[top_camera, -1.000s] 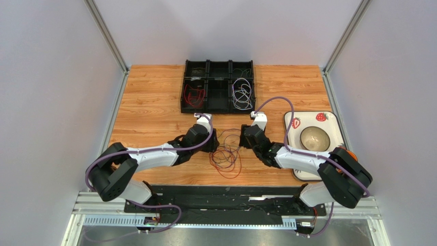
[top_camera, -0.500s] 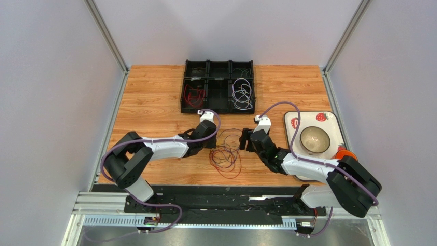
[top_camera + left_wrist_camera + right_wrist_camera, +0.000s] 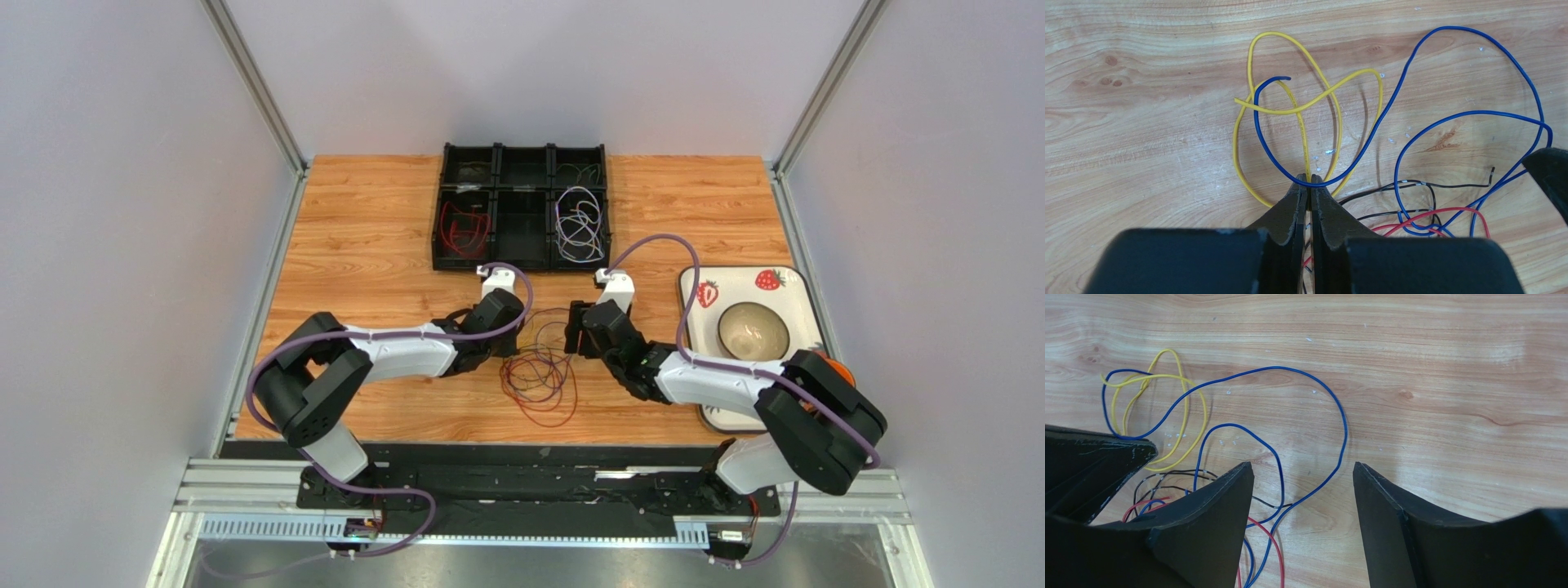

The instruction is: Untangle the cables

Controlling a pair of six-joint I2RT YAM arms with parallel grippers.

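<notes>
The cables (image 3: 540, 374) lie tangled on the wooden table between my two grippers. In the left wrist view a yellow cable (image 3: 1279, 33), a blue cable (image 3: 1468, 28), a red cable (image 3: 1444, 211) and a black one (image 3: 1456, 185) loop over each other. My left gripper (image 3: 1309, 180) is shut on the yellow cable, with the blue cable crossing its tips; it sits at the tangle's upper left (image 3: 521, 337). My right gripper (image 3: 1303, 468) is open above blue loops (image 3: 1278, 368), at the tangle's upper right (image 3: 570, 333).
A black compartment tray (image 3: 524, 260) stands behind, holding red wires (image 3: 464, 227) and white wires (image 3: 579, 227). A strawberry-patterned plate (image 3: 785, 284) with a bowl (image 3: 751, 331) is at the right, with an orange object (image 3: 834, 364) by it.
The left arm's elbow has swung forward while its gripper stays at the tangle. The right gripper drew back to the right, then shifted left again toward the tangle.
</notes>
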